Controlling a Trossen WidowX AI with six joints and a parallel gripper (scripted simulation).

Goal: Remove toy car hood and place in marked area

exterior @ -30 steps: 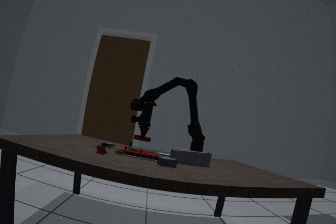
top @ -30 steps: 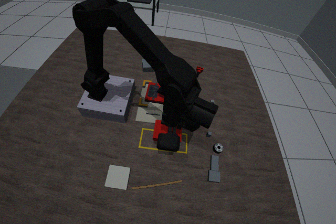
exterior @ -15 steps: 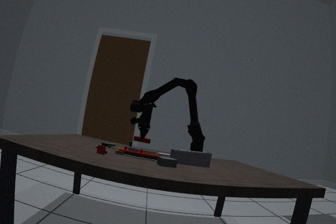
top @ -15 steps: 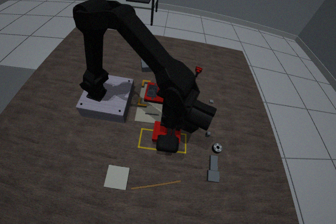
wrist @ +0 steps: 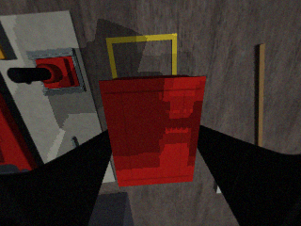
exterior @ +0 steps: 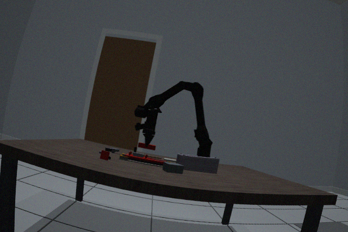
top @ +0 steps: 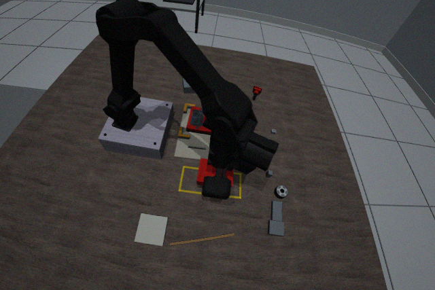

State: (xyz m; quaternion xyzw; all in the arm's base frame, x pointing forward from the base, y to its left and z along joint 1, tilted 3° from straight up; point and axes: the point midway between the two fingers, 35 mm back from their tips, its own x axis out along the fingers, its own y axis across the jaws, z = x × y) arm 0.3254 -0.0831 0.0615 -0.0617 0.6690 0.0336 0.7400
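The red hood [top: 204,172] [exterior: 151,147] [wrist: 141,141] is a flat rectangular panel held off the car. My gripper [exterior: 147,144] [wrist: 153,130] is shut on it, a finger at each long side in the wrist view. In the exterior view the hood hangs above the table. The marked area, a yellow outline [top: 181,178] [wrist: 141,38], lies on the table below; in the top view the hood overlaps its middle and back line. The red toy car [top: 189,125] [exterior: 151,160] [wrist: 9,134] sits on the pale mat, partly hidden by the arm.
The pale mat [top: 181,149] [wrist: 23,33] lies beside the outline and bears a red part with a black peg [wrist: 61,72]. A lilac block [top: 131,145] [exterior: 198,164] is under the arm's base. A wheel [top: 281,191], grey blocks [top: 276,227], a wooden strip [top: 202,239] [wrist: 261,94] and a cream square [top: 151,229] lie around.
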